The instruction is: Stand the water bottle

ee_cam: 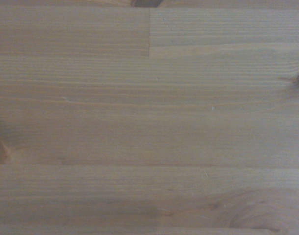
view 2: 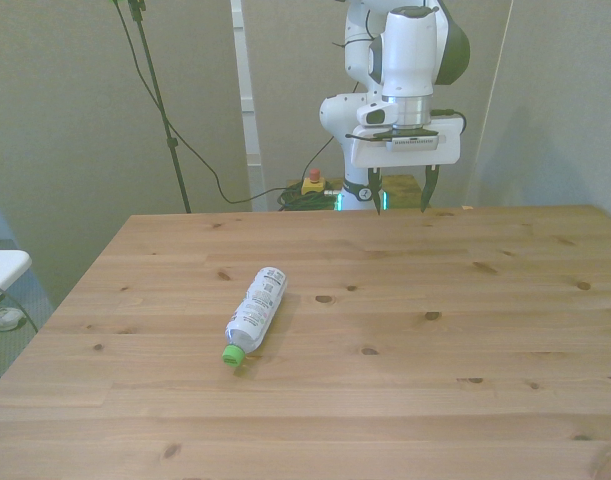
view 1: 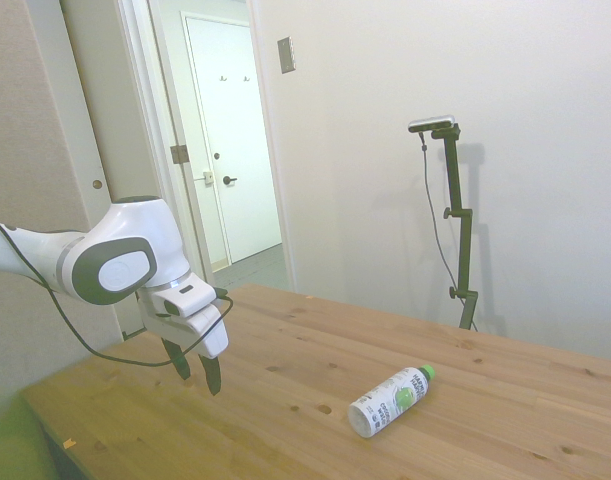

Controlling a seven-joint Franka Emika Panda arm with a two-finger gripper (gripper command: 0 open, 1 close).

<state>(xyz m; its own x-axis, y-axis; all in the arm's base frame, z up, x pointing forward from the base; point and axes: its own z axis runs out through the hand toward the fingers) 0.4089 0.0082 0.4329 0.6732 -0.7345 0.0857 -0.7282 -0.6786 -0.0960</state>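
The water bottle (view 2: 255, 314) lies on its side on the tabletop (view 2: 465, 340), its green cap (view 2: 232, 354) pointing toward the near edge in the front view and its flat base toward the robot. Nothing of the task looks done yet: the bottle is still down and untouched, and the whole job of reaching it, gripping it and tipping it upright remains. The hand (view 2: 398, 192) hangs well apart from the bottle, above the tabletop's far edge, empty, with its two fingers spread open and pointing down. The side view shows the gap of bare wood between hand (view 1: 198, 372) and bottle (view 1: 390, 400), which the front view flattens. The wrist view shows only wood grain beneath the hand, with no bottle in it.
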